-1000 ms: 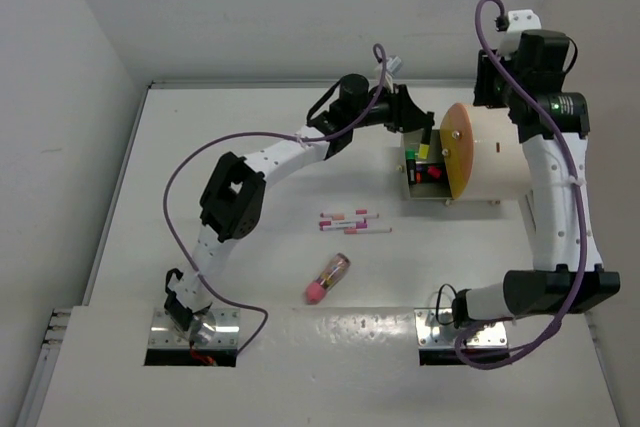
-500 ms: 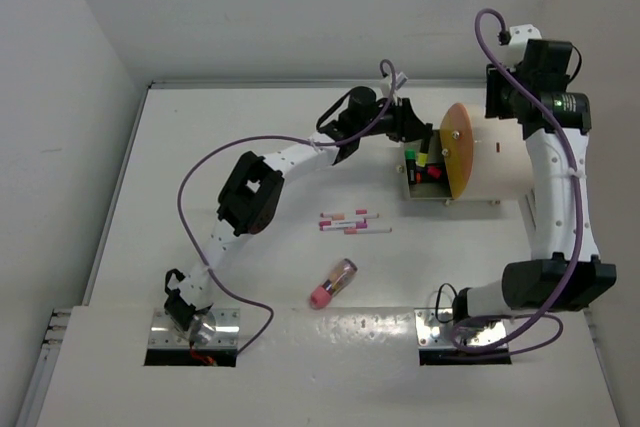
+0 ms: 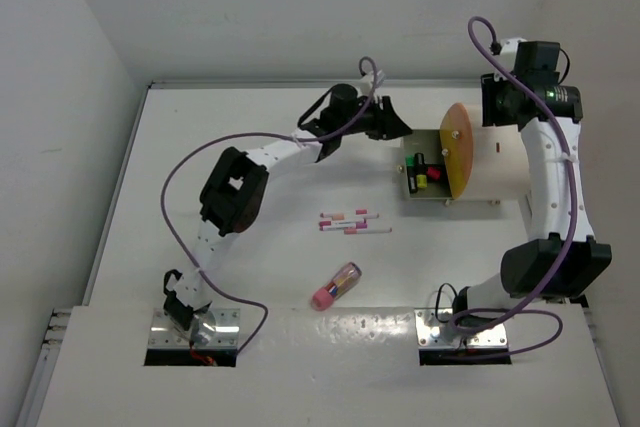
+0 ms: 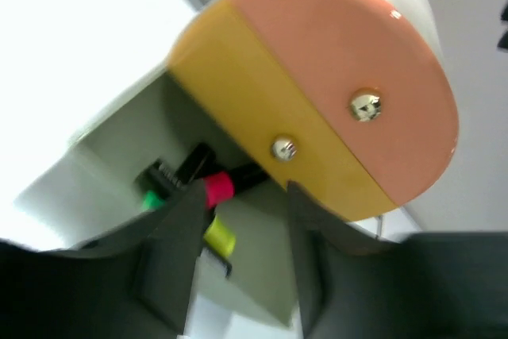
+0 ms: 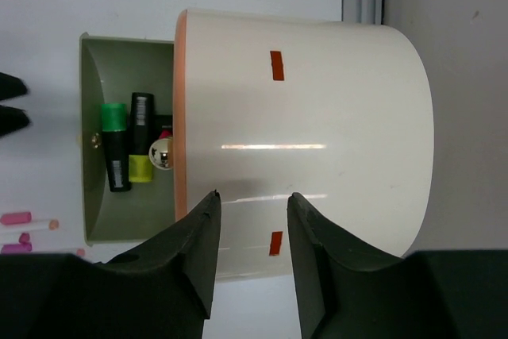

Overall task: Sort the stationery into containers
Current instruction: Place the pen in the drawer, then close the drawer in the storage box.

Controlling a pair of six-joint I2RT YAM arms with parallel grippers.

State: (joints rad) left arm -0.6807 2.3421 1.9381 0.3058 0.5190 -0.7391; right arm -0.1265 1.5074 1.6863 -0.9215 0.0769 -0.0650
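Observation:
The cream-white drum [image 3: 492,162] lies on its side at the back right, its orange end face [image 3: 457,147] toward the left. Its drawer [image 3: 410,179] stands open and holds green [image 5: 115,142], yellow [image 5: 140,166] and pink [image 4: 218,188] highlighters. My left gripper [image 3: 397,127] is open and empty just left of the drawer; it also shows in the left wrist view [image 4: 238,204]. My right gripper [image 3: 497,105] is open and empty above the drum's body [image 5: 317,140]; it also shows in the right wrist view [image 5: 254,196]. Thin white pens [image 3: 355,222] and the pink-ended tube [image 3: 335,284] lie on the table.
The orange face carries two metal knobs [image 4: 365,105]. The table's back wall runs close behind the drum. The white walls close the table in on the left and right. The arm bases [image 3: 195,332] sit at the near edge.
My left gripper has drawn back to the left, away from the open drawer, and is empty. The right wrist has shifted slightly over the drum.

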